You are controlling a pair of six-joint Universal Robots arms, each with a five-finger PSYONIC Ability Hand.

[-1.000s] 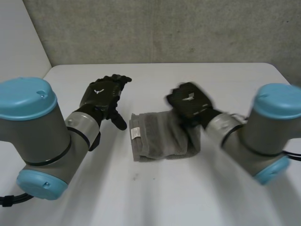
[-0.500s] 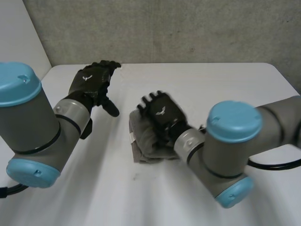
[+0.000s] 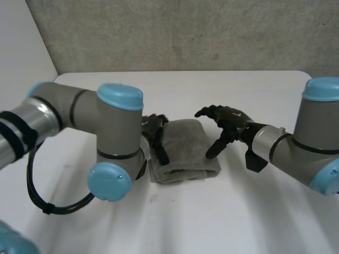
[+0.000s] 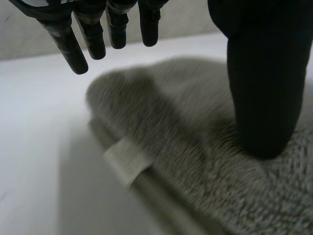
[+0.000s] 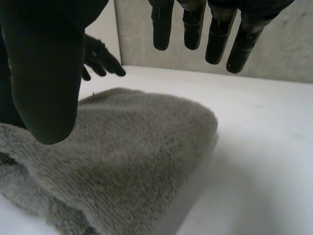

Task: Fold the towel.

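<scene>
**Folded towel lay between two spread robot hands**

At this moment you had the towel (image 3: 185, 151) lying folded into a thick grey bundle near the middle of the white table (image 3: 254, 211), between your two arms.

Your left arm (image 3: 106, 132) was bent across in front of the camera and hid a part of the left robot hand (image 3: 154, 127). This hand was at the left edge of the towel. In the left wrist view its fingers (image 4: 112, 24) were straight and a little apart, hanging above the towel and not touching it. The thumb (image 4: 264, 88) pointed down, and its tip appeared to rest on the top layer of the towel. Nothing was pinched in this hand. A small white label (image 4: 127, 161) stood out from the side of the towel, below the fingertips.

Your right robot hand (image 3: 229, 120) was just beside the right edge of the towel. In the head view its fingers were spread and its thumb pointed down toward that edge. In the right wrist view the fingers (image 5: 195, 24) were straight and separated, and the rounded folded end of the towel lay under the palm. The thumb (image 5: 44, 83) hung over the towel, but I cannot tell whether it touched the cloth. This hand also held nothing.
</scene>
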